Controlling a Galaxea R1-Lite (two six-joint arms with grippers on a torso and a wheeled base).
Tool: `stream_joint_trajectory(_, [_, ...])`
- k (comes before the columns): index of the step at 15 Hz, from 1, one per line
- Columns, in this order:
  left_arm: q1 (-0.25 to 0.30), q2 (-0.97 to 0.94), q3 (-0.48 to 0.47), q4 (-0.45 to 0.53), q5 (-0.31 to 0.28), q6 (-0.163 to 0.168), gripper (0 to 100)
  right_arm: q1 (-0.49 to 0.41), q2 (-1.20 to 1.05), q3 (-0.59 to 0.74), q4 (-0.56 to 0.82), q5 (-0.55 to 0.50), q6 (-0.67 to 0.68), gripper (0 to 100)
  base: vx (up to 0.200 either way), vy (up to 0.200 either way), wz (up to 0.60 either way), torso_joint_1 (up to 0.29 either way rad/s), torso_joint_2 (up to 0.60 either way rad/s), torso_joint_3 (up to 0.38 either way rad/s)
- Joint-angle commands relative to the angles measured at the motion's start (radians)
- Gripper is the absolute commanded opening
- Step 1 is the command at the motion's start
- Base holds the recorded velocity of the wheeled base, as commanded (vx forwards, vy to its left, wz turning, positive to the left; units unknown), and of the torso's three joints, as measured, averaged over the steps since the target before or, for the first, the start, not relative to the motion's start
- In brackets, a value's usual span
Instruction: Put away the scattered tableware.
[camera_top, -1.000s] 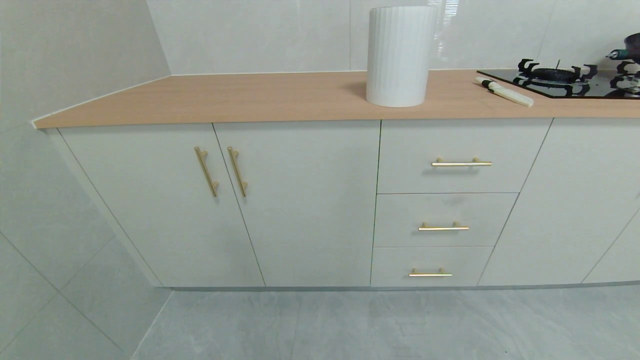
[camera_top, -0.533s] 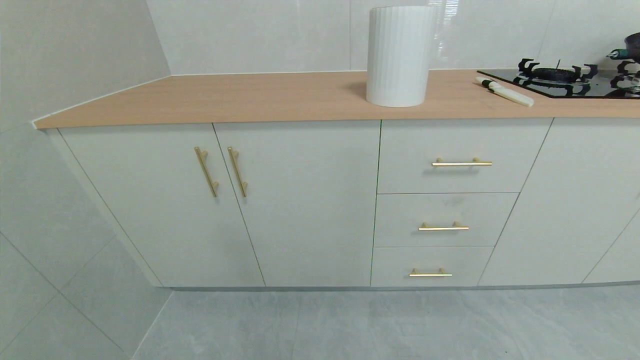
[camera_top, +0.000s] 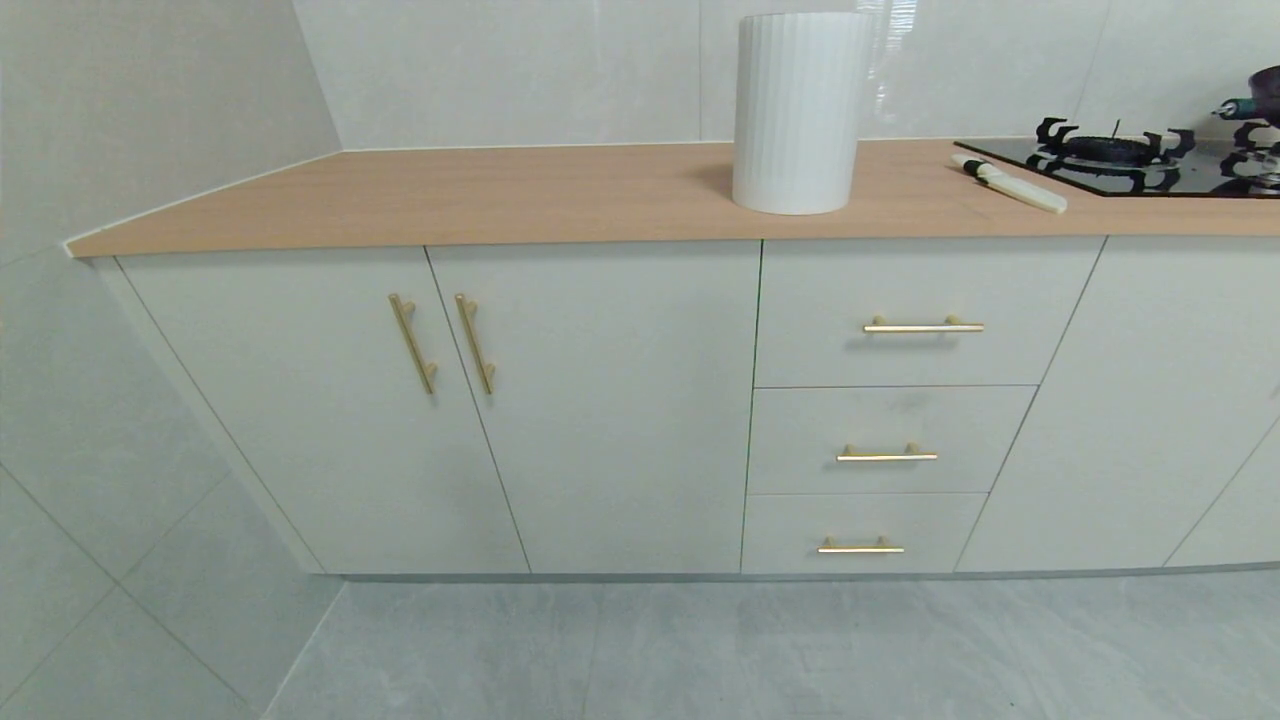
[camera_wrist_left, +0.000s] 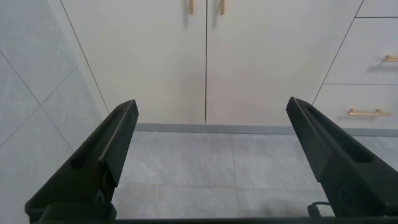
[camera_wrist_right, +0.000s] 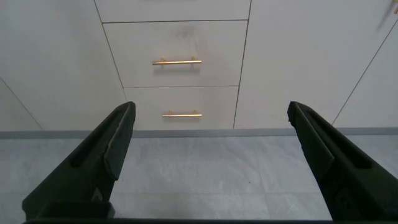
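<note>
Nearest, the left gripper (camera_wrist_left: 211, 165) hangs low over the grey tiled floor (camera_top: 700, 650) with its two dark fingers (camera_wrist_left: 106, 155) spread wide and nothing between them; their bases run out of the wrist picture. The right gripper (camera_wrist_right: 208, 165) is likewise spread wide and empty over the floor, facing the lower drawers (camera_top: 890, 430), with its fingers also cut off at the picture's edge. Beyond the floor stands a run of pale cabinets: a pair of cabinet doors (camera_top: 450, 400) with upright gold handles, then to their right the stack of three drawers, each with a level gold bar, all shut. Above them lies the wooden countertop (camera_top: 450, 195). On it stands a white ribbed cylinder (camera_top: 797, 112), upright, its inside hidden from this angle. To its right, well apart from it, the knife (camera_top: 1008, 183) lies flat on the countertop near the front edge, just beside the front-left corner of the black hob (camera_top: 1130, 160); whether it touches the hob cannot be told. The knife's long axis runs from far-left to near-right, roughly along the hob's edge. It is cream with a dark band towards the far end, and which end is the handle is hard to make out. The hob is cut off at the right, as is a dark pot (camera_top: 1264, 85) behind it.
</note>
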Motion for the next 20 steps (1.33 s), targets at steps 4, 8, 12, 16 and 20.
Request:
stream_joint_trajectory(4, [0.0, 0.0, 0.0, 0.001, 0.0, -0.001, 100, 0.0, 0.003, 0.0, 0.002, 0.0, 0.0, 100, 0.0, 0.0, 0.0, 0.0, 0.0, 0.0])
stream_joint_trajectory(8, [0.0, 0.0, 0.0, -0.001, 0.0, 0.01, 100, 0.0, 0.003, 0.0, 0.002, 0.0, 0.0, 100, 0.0, 0.0, 0.0, 0.0, 0.0, 0.0])
stream_joint_trajectory(12, [0.0, 0.0, 0.0, -0.001, 0.0, 0.007, 100, 0.0, 0.003, -0.001, 0.002, 0.001, 0.0, 100, 0.1, 0.0, 0.0, 0.0, 0.0, 0.001])
stream_joint_trajectory(16, [0.0, 0.0, 0.0, -0.001, 0.0, 0.007, 100, 0.0, 0.003, -0.001, 0.002, 0.001, 0.0, 100, 0.2, 0.0, 0.0, 0.012, 0.0, 0.0])
stream_joint_trajectory(20, [0.0, 0.0, 0.0, -0.001, 0.0, 0.007, 100, 0.0, 0.003, 0.0, 0.002, 0.001, 0.0, 100, 0.2, 0.0, 0.0, 0.006, 0.0, 0.004])
